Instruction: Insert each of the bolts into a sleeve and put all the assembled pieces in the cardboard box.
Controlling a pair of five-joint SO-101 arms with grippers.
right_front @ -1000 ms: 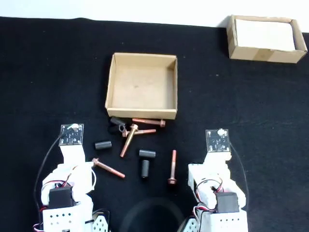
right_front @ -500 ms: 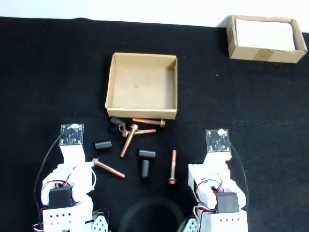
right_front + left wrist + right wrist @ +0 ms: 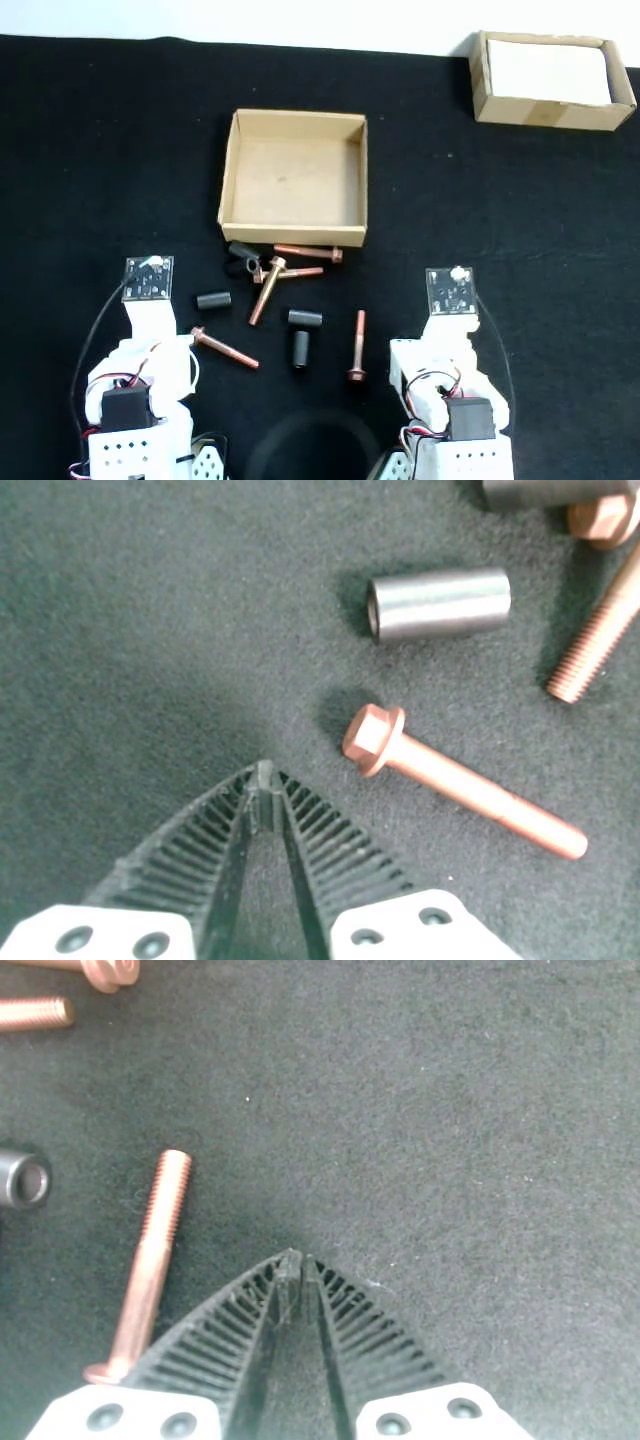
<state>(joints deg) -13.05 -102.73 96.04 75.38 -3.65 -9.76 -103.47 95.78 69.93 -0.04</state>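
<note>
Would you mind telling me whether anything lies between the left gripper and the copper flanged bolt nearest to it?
Nothing visible does: only bare black cloth separates the left gripper from the copper flanged bolt, whose head faces the closed tips.

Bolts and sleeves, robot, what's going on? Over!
Left tool shut, empty; right tool shut, empty. Bolts and sleeves lying loose, short of the cardboard box. Box empty. Nothing in the way.

Copper-toned metal bolts, threaded; smooth dark metal sleeve; matt black cloth; cardboard box.
</note>
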